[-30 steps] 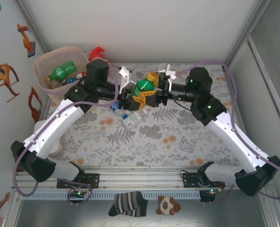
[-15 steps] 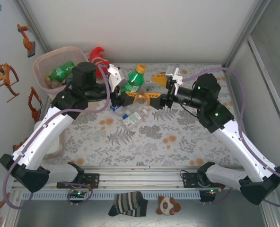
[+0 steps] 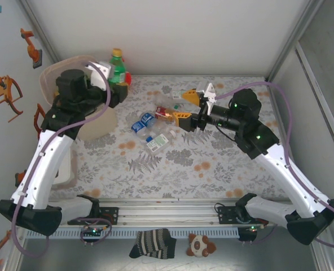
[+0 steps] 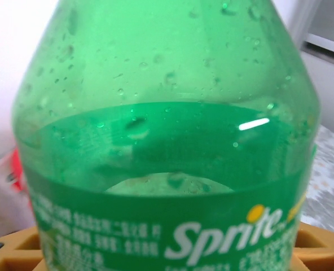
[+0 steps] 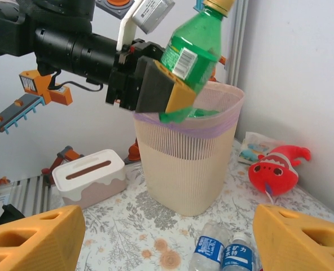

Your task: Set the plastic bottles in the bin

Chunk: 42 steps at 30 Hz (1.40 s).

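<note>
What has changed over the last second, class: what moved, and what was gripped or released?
The left pincer, gripping the green bottle, swung left from the middle of the table to just right of the bin. The right pincer drew back from that bottle, open. The loose bottles stayed put.

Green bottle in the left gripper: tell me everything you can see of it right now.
The green bottle is translucent plastic with a yellow cap, a Sprite label and a white barcode patch. Droplets cling inside it. The left gripper clamps its lower body between orange-backed pads. It hangs tilted, cap uppermost, with its base at the rim of the pink bin. I cannot tell whether it touches the rim.
</note>
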Each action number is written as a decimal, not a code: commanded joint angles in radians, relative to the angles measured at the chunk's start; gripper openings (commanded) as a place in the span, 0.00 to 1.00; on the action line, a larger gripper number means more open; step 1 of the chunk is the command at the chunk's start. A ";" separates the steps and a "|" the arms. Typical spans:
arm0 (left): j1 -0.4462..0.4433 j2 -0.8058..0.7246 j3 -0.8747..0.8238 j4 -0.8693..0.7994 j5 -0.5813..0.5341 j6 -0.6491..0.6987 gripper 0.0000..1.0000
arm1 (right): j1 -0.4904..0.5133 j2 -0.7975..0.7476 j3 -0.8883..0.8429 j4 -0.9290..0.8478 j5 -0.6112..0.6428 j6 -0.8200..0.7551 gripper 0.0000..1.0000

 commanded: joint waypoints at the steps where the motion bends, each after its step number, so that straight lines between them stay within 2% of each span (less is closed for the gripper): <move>1: 0.088 -0.003 0.034 -0.017 -0.029 -0.117 0.43 | 0.002 -0.017 -0.001 -0.008 0.013 -0.024 0.77; 6: 0.180 0.056 0.100 -0.094 -0.018 -0.119 0.41 | 0.002 -0.016 0.003 -0.019 0.014 -0.031 0.77; 16: 0.333 0.231 0.216 -0.181 0.093 -0.138 0.41 | 0.002 0.001 0.027 -0.044 0.013 -0.040 0.77; 29: 0.383 0.425 0.231 -0.118 0.253 -0.222 0.43 | 0.002 0.004 0.048 -0.057 0.004 -0.036 0.76; 34: 0.407 0.473 0.223 -0.126 0.272 -0.248 0.47 | 0.003 -0.004 0.054 -0.068 -0.004 -0.030 0.76; 42: 0.416 0.480 0.230 -0.201 0.284 -0.245 0.65 | 0.003 -0.015 0.048 -0.065 -0.002 -0.010 0.75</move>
